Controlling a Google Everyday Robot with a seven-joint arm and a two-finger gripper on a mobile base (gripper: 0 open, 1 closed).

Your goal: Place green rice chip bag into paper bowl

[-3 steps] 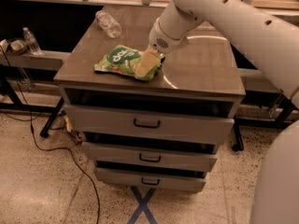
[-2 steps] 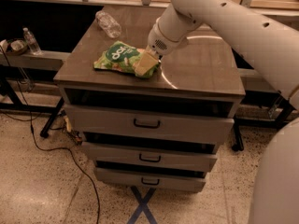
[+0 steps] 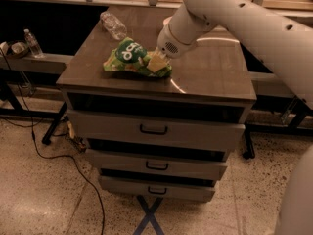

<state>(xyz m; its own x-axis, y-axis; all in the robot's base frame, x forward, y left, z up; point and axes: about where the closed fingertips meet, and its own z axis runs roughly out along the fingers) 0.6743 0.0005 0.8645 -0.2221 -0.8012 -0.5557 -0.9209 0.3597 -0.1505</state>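
While the clear bottle (image 3: 113, 26) is lying out of the way near the back-left corner of the surface (image 3: 210, 77), the green chip bag (image 3: 129, 58) is resting toward the front-left edge, clear of the paper bowl (image 3: 155, 64), with a pale finger pad showing at the bag's right end. The claw (image 3: 160, 56) is meeting the bag there, probably to seat it in the bowl; it is pinching the bag.

chip bag (image 3: 128, 57) on cabinet (image 3: 215, 75) | jaws right of it | bottle (image 3: 113, 25) behind
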